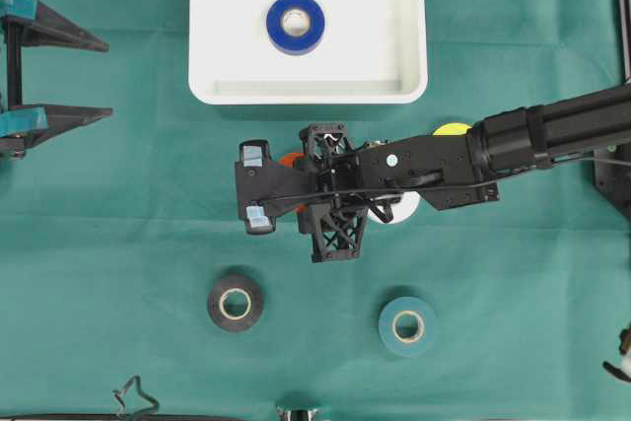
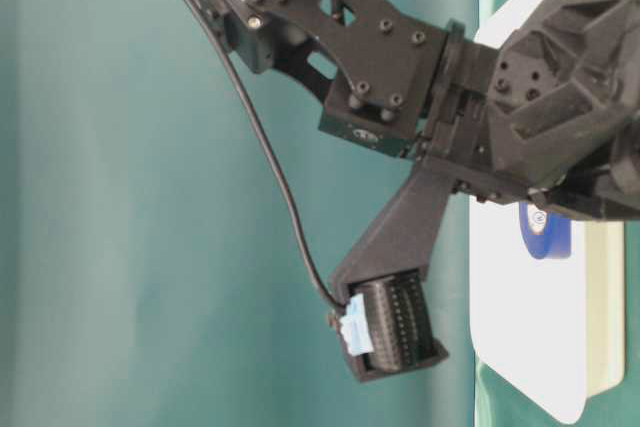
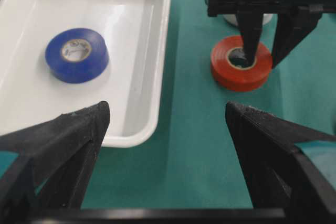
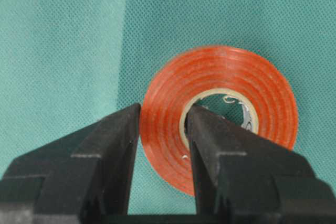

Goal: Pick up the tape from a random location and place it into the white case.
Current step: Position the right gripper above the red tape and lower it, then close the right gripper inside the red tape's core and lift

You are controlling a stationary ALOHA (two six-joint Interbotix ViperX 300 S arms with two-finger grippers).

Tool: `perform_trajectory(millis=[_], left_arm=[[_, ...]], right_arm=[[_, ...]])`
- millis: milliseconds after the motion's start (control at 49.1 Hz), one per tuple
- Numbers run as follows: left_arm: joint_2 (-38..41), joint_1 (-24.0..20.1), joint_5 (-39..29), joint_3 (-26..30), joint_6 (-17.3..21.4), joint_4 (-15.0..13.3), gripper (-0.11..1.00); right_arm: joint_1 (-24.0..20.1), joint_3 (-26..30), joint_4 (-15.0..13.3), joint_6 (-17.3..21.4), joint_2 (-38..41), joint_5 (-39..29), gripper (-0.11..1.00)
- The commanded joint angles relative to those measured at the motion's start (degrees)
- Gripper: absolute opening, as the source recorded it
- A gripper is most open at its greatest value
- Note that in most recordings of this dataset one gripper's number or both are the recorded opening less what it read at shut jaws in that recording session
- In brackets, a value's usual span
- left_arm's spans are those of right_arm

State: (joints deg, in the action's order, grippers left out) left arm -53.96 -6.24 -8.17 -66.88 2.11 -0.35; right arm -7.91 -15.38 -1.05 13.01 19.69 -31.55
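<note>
From overhead, my right end effector (image 1: 292, 184) reached across the middle of the green tabletop (image 1: 118, 234), just near of the white case (image 1: 308, 92), and only an orange sliver of the red tape (image 1: 290, 159) showed beneath it. A blue tape (image 1: 295, 24) lay flat inside the case. A black tape (image 1: 235, 303) and a teal tape (image 1: 407, 325) lay on the near side, well apart. My left end effector (image 1: 59, 76) sat at the left edge, fingers spread wide.

From table level, my right arm filled the view, with the case and blue tape partly hidden behind it.

From my left wrist, my fingers stood apart, framing the case's corner (image 3: 137, 129) and the red tape (image 3: 231, 74) on the cloth to its right, one right finger inside its core.

From my right wrist, my end effector (image 4: 163, 148) was clamped on the red tape's (image 4: 252, 93) wall, one finger outside, one in the hole.
</note>
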Motion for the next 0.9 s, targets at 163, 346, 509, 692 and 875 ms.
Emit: perform_trajectory(millis=[163, 346, 509, 692, 875], left_arm=[[0.4, 0.1, 0.3, 0.5, -0.1, -0.1, 0.98], [0.4, 0.1, 0.3, 0.5, -0.1, -0.1, 0.97], [0.4, 0.1, 0.1, 0.5, -0.1, -0.1, 0.97], [0.4, 0.1, -0.3, 0.4, -0.1, -0.1, 0.97], [0.4, 0.1, -0.3, 0.4, -0.1, -0.1, 0.97]], right_arm=[[-0.2, 1.6, -0.2, 0.1, -1.7, -1.5, 0.30], [-0.2, 4.6, -0.2, 0.2, -4.0, -6.7, 0.30], [-0.2, 7.4, -0.2, 0.9, -7.0, -11.7, 0.30], [-0.2, 10.1, -0.2, 1.1, -10.0, -17.3, 0.30], [-0.2, 13.0, -0.3, 1.1, -12.7, -22.0, 0.30]])
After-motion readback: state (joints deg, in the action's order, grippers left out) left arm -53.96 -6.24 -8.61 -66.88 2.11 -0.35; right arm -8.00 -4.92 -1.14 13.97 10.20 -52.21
